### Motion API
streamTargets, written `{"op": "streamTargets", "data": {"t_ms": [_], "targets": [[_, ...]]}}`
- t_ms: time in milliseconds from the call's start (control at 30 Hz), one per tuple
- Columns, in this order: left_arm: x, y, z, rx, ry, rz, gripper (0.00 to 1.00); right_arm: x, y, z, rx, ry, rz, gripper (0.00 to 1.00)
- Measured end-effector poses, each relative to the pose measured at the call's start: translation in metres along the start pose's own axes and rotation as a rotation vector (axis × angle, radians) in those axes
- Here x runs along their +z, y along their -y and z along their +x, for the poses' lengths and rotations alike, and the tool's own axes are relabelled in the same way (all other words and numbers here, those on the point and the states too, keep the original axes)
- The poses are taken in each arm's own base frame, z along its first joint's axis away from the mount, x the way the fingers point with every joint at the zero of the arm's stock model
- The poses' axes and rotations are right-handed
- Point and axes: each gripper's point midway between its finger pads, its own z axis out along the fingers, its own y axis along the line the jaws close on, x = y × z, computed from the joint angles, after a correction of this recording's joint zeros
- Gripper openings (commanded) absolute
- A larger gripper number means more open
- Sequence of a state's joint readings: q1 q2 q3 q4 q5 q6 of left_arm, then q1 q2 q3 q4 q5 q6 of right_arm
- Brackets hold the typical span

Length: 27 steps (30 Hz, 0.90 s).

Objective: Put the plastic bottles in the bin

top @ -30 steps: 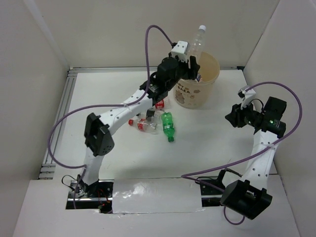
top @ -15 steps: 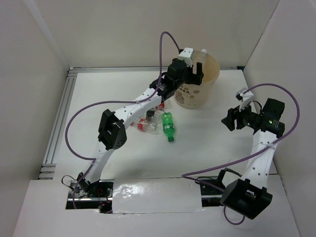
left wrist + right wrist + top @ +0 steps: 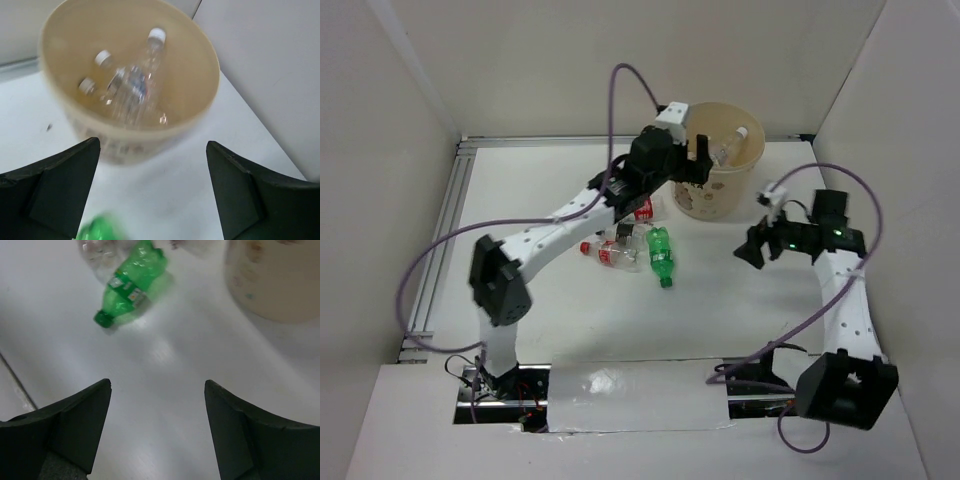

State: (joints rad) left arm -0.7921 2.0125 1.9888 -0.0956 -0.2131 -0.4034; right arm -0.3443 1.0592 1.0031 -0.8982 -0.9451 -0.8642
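Clear bottles point(image 3: 132, 90) in the bin point(image 3: 720, 195), more on the table point(image 3: 540, 190)
The left tool point(image 3: 152, 170) hangs wide open beside the bin, holding nothing. The right tool point(image 3: 157, 405) is open and empty over the table. The green bottle point(image 3: 661, 255) and red-capped bottles point(image 3: 605, 250) lie near the bin.
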Motion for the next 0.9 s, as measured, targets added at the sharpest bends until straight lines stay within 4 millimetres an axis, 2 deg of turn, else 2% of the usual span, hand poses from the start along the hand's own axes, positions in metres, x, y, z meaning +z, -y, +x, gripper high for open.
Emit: {"op": "streamTargets", "data": {"t_ms": [33, 133, 167, 200, 233, 333, 400, 500, 533, 600, 667, 700, 733, 900], "targets": [[-0.02, -0.002, -0.003, -0.011, -0.002, -0.009, 1.0, 0.017, -0.01, 0.0, -0.001, -0.034, -0.046, 0.8], [-0.107, -0.022, -0.001, -0.058, -0.011, -0.059, 1.0, 0.066, -0.055, -0.001, -0.004, -0.091, -0.206, 0.77], [-0.138, -0.03, 0.005, -0.077, -0.013, -0.073, 1.0, 0.077, -0.068, 0.002, 0.02, -0.109, -0.241, 0.78], [-0.167, -0.039, 0.009, -0.107, -0.005, -0.088, 1.0, 0.084, -0.072, 0.007, 0.058, -0.135, -0.242, 0.81], [-0.191, -0.046, 0.017, -0.143, 0.005, -0.096, 1.0, 0.089, -0.074, 0.011, 0.099, -0.159, -0.232, 0.82], [-0.242, -0.073, 0.067, -0.229, -0.039, -0.162, 1.0, 0.108, -0.073, 0.013, 0.162, -0.195, -0.169, 0.92], [-0.261, -0.083, 0.11, -0.278, -0.109, -0.203, 1.0, 0.12, -0.08, 0.003, 0.189, -0.177, -0.156, 0.96], [-0.284, -0.099, 0.184, -0.325, -0.261, -0.292, 1.0, 0.139, -0.087, -0.015, 0.237, -0.12, -0.117, 0.96], [-0.292, -0.105, 0.203, -0.347, -0.3, -0.322, 1.0, 0.146, -0.088, -0.017, 0.257, -0.111, -0.098, 0.96], [-0.305, -0.112, 0.225, -0.4, -0.337, -0.368, 1.0, 0.162, -0.089, -0.017, 0.293, -0.109, -0.065, 0.96], [-0.311, -0.113, 0.231, -0.472, -0.33, -0.393, 1.0, 0.18, -0.086, -0.006, 0.325, -0.132, -0.014, 0.96], [-0.312, -0.112, 0.232, -0.516, -0.321, -0.399, 1.0, 0.191, -0.083, 0.007, 0.35, -0.163, 0.025, 0.96], [-0.312, -0.11, 0.232, -0.552, -0.314, -0.401, 1.0, 0.194, -0.083, 0.011, 0.358, -0.174, 0.033, 0.96], [-0.306, -0.1, 0.233, -0.677, -0.289, -0.41, 1.0, 0.226, -0.072, 0.059, 0.423, -0.297, 0.116, 0.96]]}}
